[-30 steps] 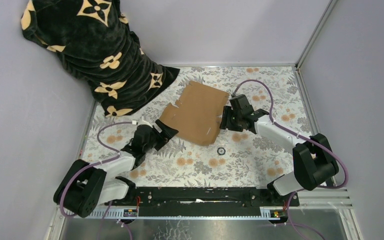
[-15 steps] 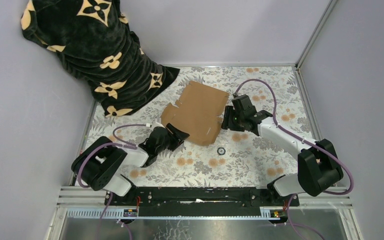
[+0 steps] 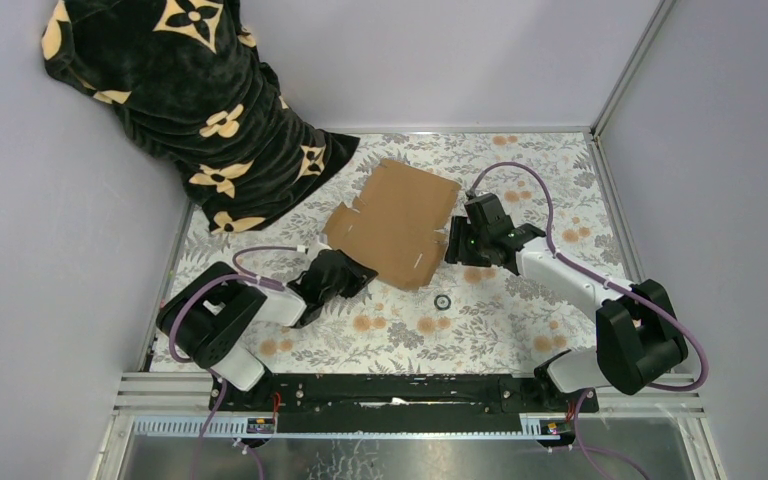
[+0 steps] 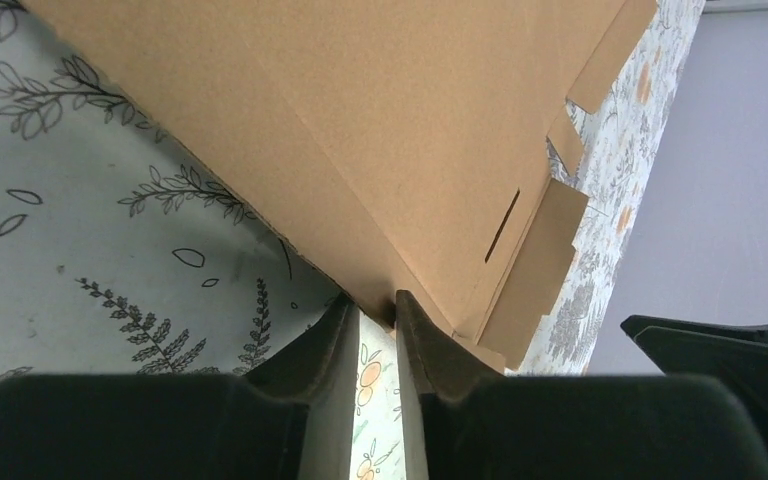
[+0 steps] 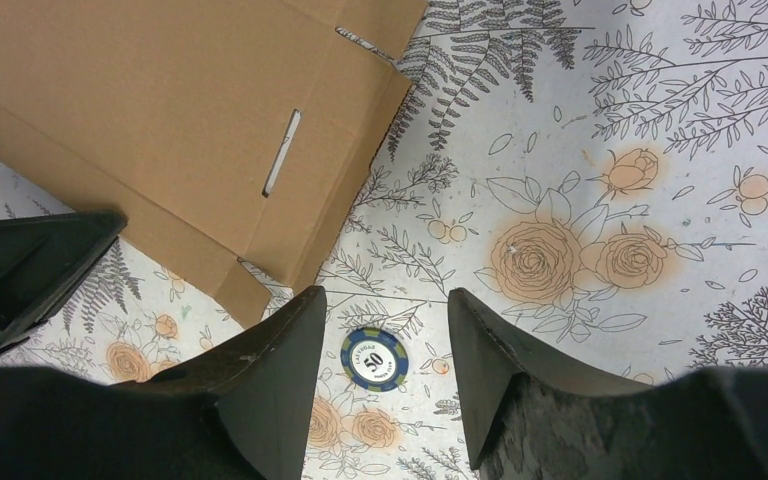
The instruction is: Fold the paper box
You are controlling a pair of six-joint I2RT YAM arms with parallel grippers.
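left fingers (image 4: 325, 340) nearly together at paper box (image 3: 395, 225) edge (grip unclear), right fingers (image 5: 280, 350) spread over counter (image 5: 580, 120) beside it

Top external: fixed, high behind the arm bases, looking down over the whole table (image 3: 520, 310).
Left wrist: low and close, facing forward past the left gripper (image 4: 375, 298); paper box (image 4: 360, 130) edge at the jaw tips.
Right wrist: higher, facing down through the right gripper (image 5: 385, 292); poker chip (image 5: 374, 359) between the jaws.
All views share the box.
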